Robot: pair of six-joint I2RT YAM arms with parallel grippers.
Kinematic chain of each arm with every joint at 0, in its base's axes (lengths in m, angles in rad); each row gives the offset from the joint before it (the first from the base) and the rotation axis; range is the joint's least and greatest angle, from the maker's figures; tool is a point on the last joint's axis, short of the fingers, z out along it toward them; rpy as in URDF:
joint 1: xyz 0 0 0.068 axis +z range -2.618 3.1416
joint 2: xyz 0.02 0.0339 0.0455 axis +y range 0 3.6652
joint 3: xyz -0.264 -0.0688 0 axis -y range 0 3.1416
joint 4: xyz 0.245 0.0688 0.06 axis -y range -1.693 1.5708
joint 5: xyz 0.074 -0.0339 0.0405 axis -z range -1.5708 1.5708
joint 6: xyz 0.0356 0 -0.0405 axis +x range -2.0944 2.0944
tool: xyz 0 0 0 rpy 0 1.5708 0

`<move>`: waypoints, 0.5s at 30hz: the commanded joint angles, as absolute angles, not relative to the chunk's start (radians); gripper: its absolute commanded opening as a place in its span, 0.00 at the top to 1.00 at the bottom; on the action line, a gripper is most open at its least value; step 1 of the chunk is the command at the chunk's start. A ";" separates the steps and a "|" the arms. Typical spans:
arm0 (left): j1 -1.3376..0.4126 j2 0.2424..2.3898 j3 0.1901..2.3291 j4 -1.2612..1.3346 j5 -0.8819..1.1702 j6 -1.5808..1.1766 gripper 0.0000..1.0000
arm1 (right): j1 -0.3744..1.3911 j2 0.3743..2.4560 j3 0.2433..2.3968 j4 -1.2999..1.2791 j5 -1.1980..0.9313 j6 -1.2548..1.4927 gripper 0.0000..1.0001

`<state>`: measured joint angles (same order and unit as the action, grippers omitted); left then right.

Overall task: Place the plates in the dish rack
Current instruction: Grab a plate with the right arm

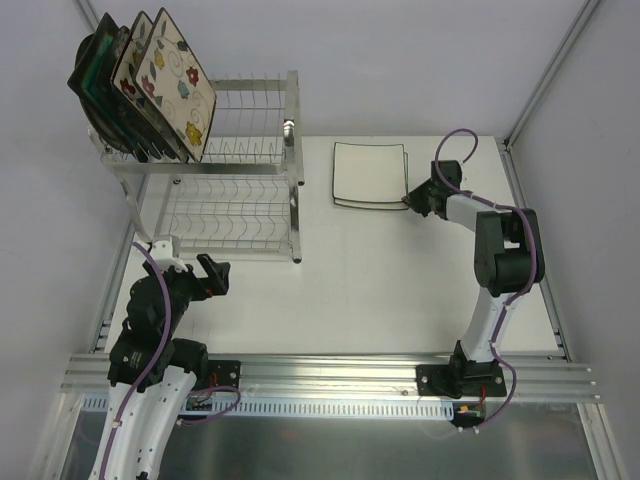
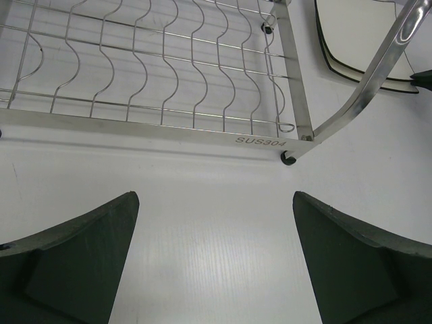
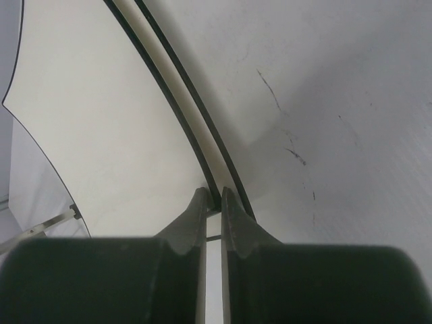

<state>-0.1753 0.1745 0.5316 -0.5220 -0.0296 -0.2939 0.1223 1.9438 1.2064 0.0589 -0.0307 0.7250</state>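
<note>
The silver wire dish rack stands at the back left. On its upper tier a cream flowered plate stands upright, with darker plates behind it. Two white square plates with dark rims lie stacked on the table. My right gripper is at their near right corner. In the right wrist view the right gripper is shut on the rim of the upper white plate. My left gripper hangs open in front of the rack. Between the jaws of the left gripper only bare table shows.
The rack's lower tier is close ahead of the left gripper, one rubber foot just beyond it. The rack's bent side post rises at the right, with the white plates behind it. Grey walls enclose the table.
</note>
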 commanded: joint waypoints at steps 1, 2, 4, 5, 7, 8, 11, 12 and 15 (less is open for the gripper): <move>-0.172 0.172 0.529 -0.502 -0.035 -0.304 0.01 | 0.126 1.884 1.198 0.063 -0.011 0.710 0.99; -0.172 0.172 0.529 -0.502 -0.035 -0.302 0.01 | 0.126 1.875 1.200 0.057 -0.011 0.707 0.99; -0.170 0.172 0.529 -0.503 -0.035 -0.304 0.01 | 0.126 1.843 1.195 0.043 -0.011 0.704 0.99; -0.172 0.170 0.528 -0.502 -0.035 -0.304 0.01 | 0.126 1.832 1.192 0.038 -0.012 0.704 0.99; -0.172 0.172 0.528 -0.502 -0.035 -0.304 0.01 | 0.126 1.798 1.180 0.026 -0.012 0.703 0.99; -0.172 0.172 0.529 -0.502 -0.035 -0.304 0.01 | 0.124 1.786 1.172 0.023 -0.012 0.701 0.99; -0.172 0.172 0.528 -0.502 -0.035 -0.302 0.01 | 0.123 1.737 1.154 0.005 -0.008 0.695 0.99; -0.172 0.173 0.529 -0.502 -0.035 -0.304 0.01 | 0.123 1.727 1.147 -0.021 -0.006 0.695 0.99; -0.170 0.176 0.529 -0.500 -0.034 -0.302 0.01 | 0.123 1.692 1.105 -0.025 -0.020 0.701 0.99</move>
